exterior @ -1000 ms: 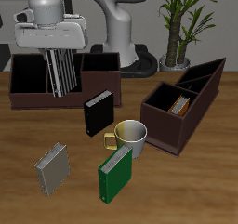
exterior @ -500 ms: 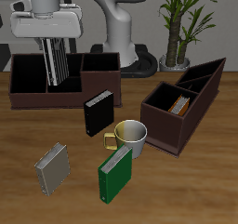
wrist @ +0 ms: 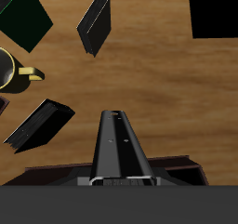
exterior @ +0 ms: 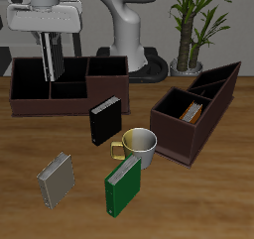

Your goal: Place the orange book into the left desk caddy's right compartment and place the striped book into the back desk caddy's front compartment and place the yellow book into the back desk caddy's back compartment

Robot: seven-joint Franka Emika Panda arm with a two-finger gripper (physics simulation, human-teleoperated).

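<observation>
Wood table point(exterior: 198, 198) — gripper point(exterior: 56, 72) clamps striped book point(exterior: 56, 57) over back desk caddy point(exterior: 30, 94).

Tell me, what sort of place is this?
Likely a simulated desk or study: a wooden table with scattered books such as the green book, a mug, desk caddies like the back desk caddy, and a potted plant.

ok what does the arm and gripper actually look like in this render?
The arm is white and glossy, built of rounded segments, on a dark round base. The gripper has a boxy pale grey body with dark side edges and two short, grey fingers. No cables or markings show.
</observation>
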